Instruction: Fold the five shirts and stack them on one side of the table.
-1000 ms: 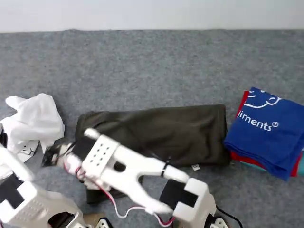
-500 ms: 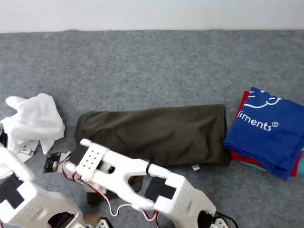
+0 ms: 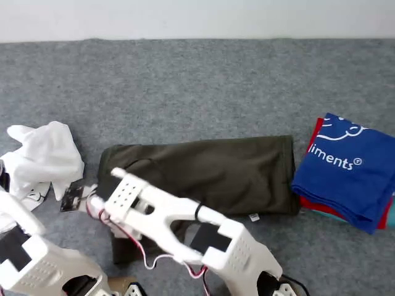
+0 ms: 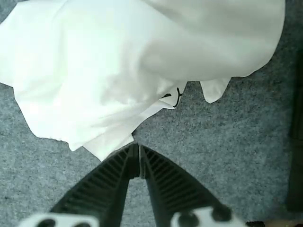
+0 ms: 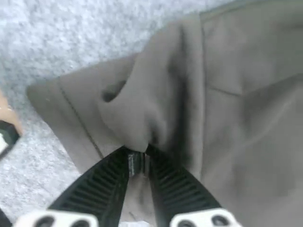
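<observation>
One olive shirt (image 3: 234, 169), long axis left-to-right, right tool (image 5: 138, 160) pinching it, left tool (image 4: 139, 153) clenched empty.

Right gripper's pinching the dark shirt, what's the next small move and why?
Probably lift the pinch and draw it across the shirt toward the far edge: the right gripper is shut on the end of the dark shirt farthest from the folded stack, and the shirt lies stretched out long.
</observation>
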Controlling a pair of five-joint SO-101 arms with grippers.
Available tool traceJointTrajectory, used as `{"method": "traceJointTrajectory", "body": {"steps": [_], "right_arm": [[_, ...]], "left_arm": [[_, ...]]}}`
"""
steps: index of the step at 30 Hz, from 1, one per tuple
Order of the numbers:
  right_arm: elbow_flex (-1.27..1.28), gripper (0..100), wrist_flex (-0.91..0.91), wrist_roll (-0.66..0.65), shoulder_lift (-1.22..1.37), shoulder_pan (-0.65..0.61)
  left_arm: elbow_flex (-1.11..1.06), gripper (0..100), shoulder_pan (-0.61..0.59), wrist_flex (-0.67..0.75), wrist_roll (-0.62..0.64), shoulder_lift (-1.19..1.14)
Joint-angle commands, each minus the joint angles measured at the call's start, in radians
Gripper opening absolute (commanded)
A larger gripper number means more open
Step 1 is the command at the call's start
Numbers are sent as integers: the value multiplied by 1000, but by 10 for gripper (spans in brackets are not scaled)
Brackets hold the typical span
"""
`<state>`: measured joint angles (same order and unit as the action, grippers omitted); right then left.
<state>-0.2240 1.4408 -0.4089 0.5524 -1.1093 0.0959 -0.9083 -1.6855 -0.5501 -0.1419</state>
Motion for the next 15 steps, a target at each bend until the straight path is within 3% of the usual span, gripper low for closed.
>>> {"method": "traceJointTrajectory", "body": {"steps": [1,15], "right_arm": [[-51,10,8,-52,-99,81],[-137,12,-28,-117,-85,265]], "left_arm": [[10,14,0,17,-9,9],[10,14,58,18,-5,9]]}}
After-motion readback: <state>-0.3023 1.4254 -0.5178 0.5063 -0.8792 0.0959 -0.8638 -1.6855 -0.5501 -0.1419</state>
